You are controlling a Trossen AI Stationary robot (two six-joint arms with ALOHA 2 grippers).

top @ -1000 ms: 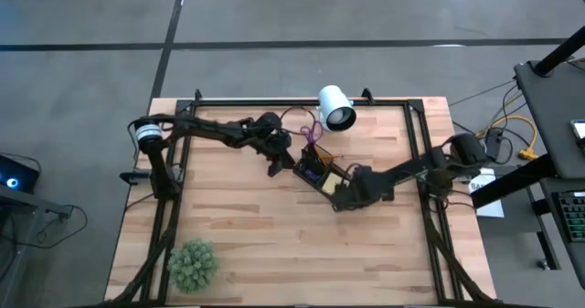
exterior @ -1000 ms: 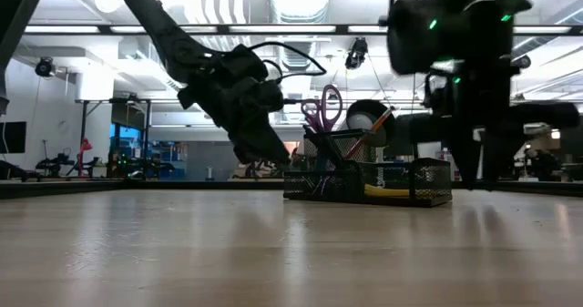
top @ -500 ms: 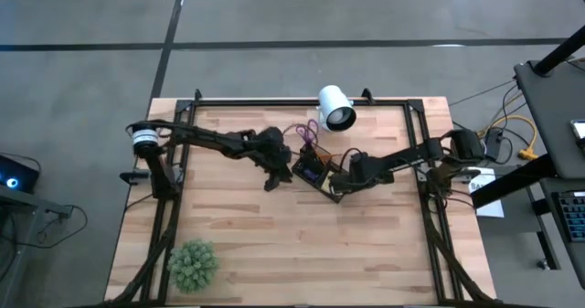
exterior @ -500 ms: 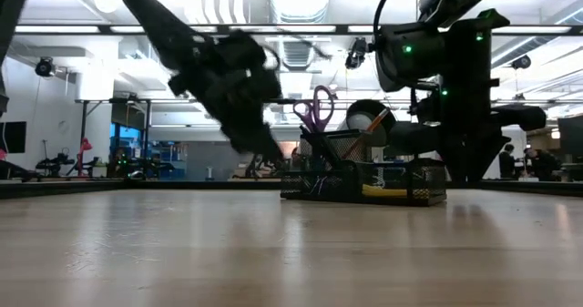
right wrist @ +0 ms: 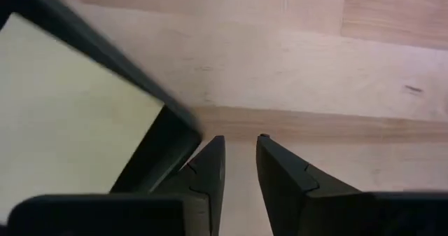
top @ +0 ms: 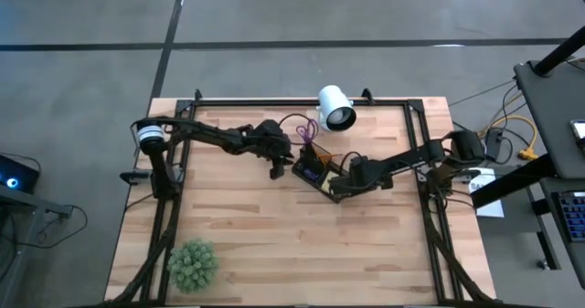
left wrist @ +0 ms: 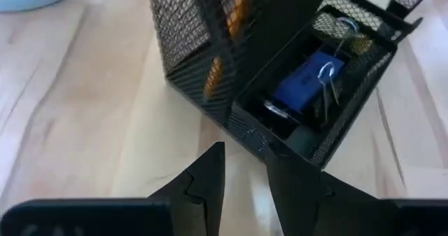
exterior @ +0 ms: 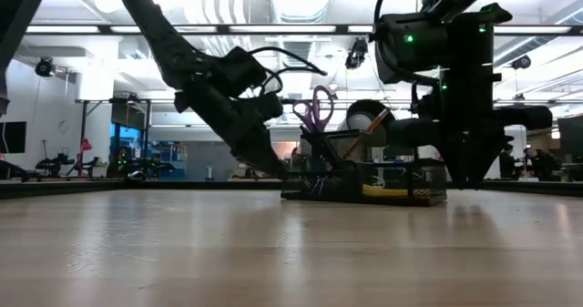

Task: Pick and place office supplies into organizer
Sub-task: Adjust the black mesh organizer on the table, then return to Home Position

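The fingers of both grippers stand slightly apart and hold nothing. The left gripper (left wrist: 241, 167) and the right gripper (right wrist: 240, 159) point down at opposite sides of the organizer (top: 320, 168), probably to steady or straighten it. Scissors (exterior: 316, 107) and pad (right wrist: 63, 110) sit inside.

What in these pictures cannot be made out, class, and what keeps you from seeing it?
- Organizer contents, high view: too small, partly under the right arm.
- Blue item in the organizer, left wrist view: blurred, kind unclear.
- Sticky-note pad, right wrist view: cut off by the picture edge.
- Scissors blades, low view: hidden inside the mesh.
- Right gripper, low view: tip merges with the organizer.
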